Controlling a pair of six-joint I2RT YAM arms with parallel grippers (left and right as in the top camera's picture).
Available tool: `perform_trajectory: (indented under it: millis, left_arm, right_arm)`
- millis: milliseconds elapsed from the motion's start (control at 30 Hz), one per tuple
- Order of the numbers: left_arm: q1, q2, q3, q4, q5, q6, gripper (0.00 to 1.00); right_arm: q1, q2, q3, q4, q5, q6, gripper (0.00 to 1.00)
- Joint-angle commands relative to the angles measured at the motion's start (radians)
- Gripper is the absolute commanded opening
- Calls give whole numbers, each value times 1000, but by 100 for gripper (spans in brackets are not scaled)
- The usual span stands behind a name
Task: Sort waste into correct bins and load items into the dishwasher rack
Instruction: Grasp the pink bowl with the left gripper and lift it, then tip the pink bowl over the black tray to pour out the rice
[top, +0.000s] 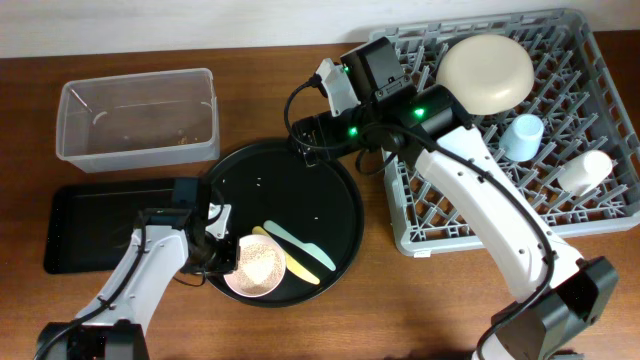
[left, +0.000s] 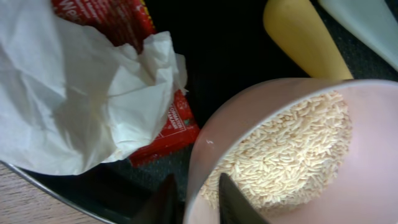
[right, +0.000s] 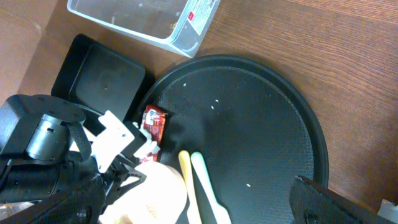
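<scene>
A small white bowl (top: 258, 266) holding the heap of rice grains (left: 292, 149) sits at the front of the round black tray (top: 300, 180). My left gripper (left: 196, 202) is closing on the bowl's left rim, one finger inside and one outside. The crumpled white tissue and the red packet under it lie just left of the bowl. The yellow utensil (top: 292, 264) and the pale green utensil (top: 302, 246) lie right of the bowl. My right gripper (top: 308, 135) hovers open and empty over the tray's far edge. The cream plate (top: 487, 72), blue cup (top: 522, 137) and white cup (top: 585, 170) stand in the grey rack (top: 440, 215).
The clear tub (top: 140, 115) stands at the back left, with a few crumbs inside. The shallow black rectangular tray (top: 90, 225) lies in front of it, beside my left arm. A few stray grains lie on the round tray.
</scene>
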Motion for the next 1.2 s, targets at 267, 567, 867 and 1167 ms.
perform_trajectory:
  millis: [267, 567, 867, 1167]
  left_arm:
    - [-2, 10, 6, 13, -32, -16, 1]
    - [-2, 7, 154, -130, 2, -14, 1]
    - [-1, -29, 288, -205, -18, -14, 1]
    - [100, -87, 417, -294, -296, -14, 1]
  right_arm:
    - [-8, -5, 10, 0, 16, 4, 98]
    - [-8, -5, 10, 0, 16, 5, 98]
    - [-8, -5, 10, 0, 16, 5, 98]
    - [-31, -5, 10, -1, 105, 32, 98]
